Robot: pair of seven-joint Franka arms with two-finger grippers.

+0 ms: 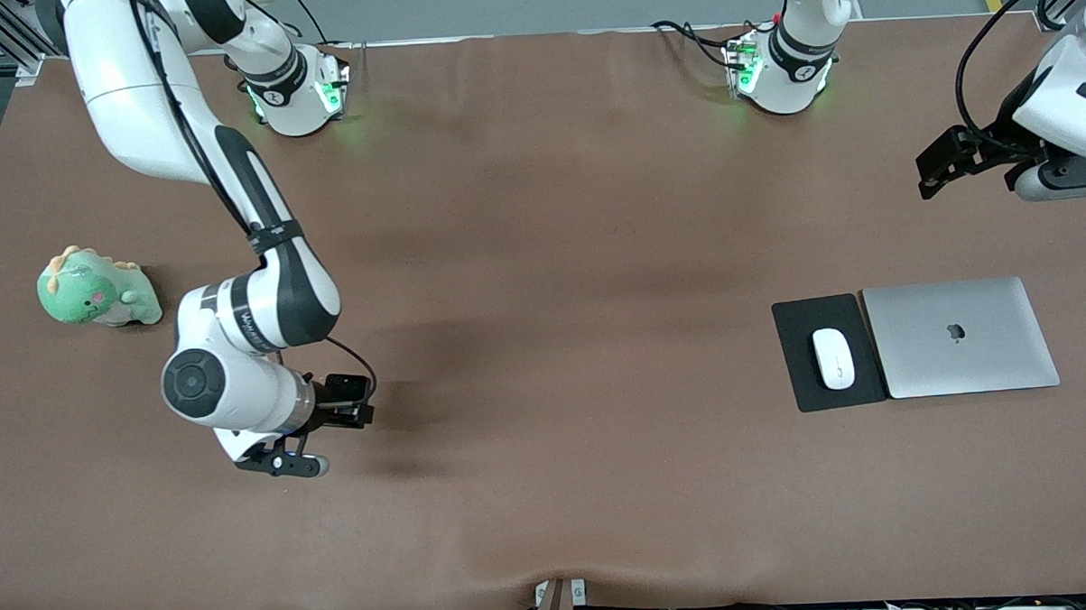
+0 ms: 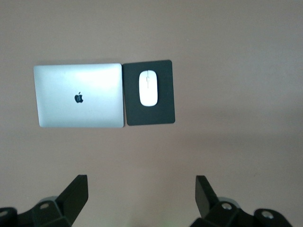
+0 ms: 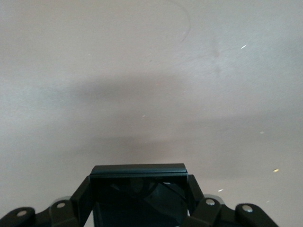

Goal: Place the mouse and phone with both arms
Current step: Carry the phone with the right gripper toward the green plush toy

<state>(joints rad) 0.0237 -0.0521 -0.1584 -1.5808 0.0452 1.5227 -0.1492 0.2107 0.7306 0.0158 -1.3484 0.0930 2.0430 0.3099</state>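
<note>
The white mouse (image 1: 833, 358) lies on a black mouse pad (image 1: 801, 319) beside a closed silver laptop (image 1: 960, 336), toward the left arm's end of the table. Both also show in the left wrist view, the mouse (image 2: 148, 88) on the pad (image 2: 163, 113). My left gripper (image 1: 940, 169) is open and empty, up over bare table; its fingertips (image 2: 75, 194) stand wide apart. My right gripper (image 1: 334, 404) is shut on the black phone (image 1: 347, 391), low over bare table toward the right arm's end. In the right wrist view the phone (image 3: 139, 189) sits between the fingers (image 3: 80, 203).
A green plush dinosaur (image 1: 98, 289) sits toward the right arm's end of the table. The laptop shows in the left wrist view (image 2: 78, 97). The brown table (image 1: 550, 251) is bare across its middle. A small bracket (image 1: 558, 598) sits at the table's near edge.
</note>
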